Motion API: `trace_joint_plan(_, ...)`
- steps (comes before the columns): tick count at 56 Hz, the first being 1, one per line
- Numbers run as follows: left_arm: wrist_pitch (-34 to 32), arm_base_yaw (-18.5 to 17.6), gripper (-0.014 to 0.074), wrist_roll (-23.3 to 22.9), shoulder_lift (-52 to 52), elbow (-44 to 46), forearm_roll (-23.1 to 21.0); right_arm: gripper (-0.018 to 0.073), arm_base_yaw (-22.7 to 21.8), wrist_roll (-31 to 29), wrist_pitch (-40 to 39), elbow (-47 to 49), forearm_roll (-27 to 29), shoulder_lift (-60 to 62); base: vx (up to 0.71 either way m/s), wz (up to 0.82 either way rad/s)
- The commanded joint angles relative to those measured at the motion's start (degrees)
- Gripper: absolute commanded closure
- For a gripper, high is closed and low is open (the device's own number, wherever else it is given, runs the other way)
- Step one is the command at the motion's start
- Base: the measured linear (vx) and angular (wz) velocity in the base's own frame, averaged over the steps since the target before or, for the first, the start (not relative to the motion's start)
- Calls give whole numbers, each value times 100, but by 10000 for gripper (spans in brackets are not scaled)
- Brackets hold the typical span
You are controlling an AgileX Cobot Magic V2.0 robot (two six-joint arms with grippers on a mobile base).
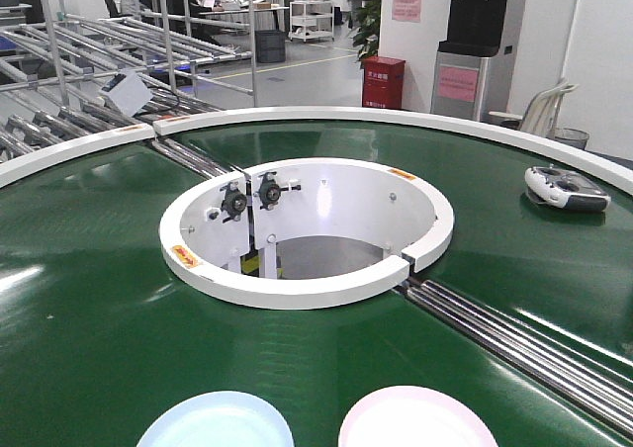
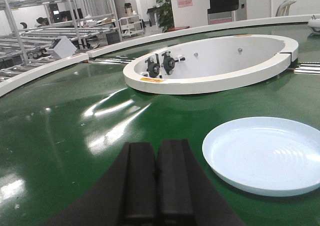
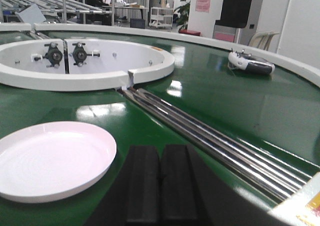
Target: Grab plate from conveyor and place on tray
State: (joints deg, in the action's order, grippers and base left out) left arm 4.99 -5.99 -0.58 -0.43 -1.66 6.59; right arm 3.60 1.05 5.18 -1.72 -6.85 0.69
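Two plates lie flat on the dark-green conveyor (image 1: 89,299). The pale blue plate (image 1: 216,421) (image 2: 264,153) rests at the near edge, just right of my left gripper (image 2: 158,148). That gripper is shut, its black fingers pressed together with nothing between them. The pale pink plate (image 1: 417,419) (image 3: 52,157) sits to the blue one's right, just left of my right gripper (image 3: 160,153), which is also shut and empty. Neither gripper touches a plate. The tray is out of view.
A white ring (image 1: 307,289) surrounds the conveyor's central opening. Steel rollers (image 3: 210,141) run along a seam right of the pink plate. A grey remote controller (image 1: 566,187) lies on the belt at far right. Metal racks (image 1: 109,42) stand beyond the rim.
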Motion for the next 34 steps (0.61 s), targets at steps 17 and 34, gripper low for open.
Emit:
trace_joint_plan(17, -1682, -14, 594, -1197, 197, 972, -489, 572, -13, 88, -1484, 1313, 187, -75, 0, 0)
trace_joint_plan(34, -803, -14, 594, -589, 3388, 4665, -253, 572, -13, -230, 104, 4451, 56, -2692, 0, 0)
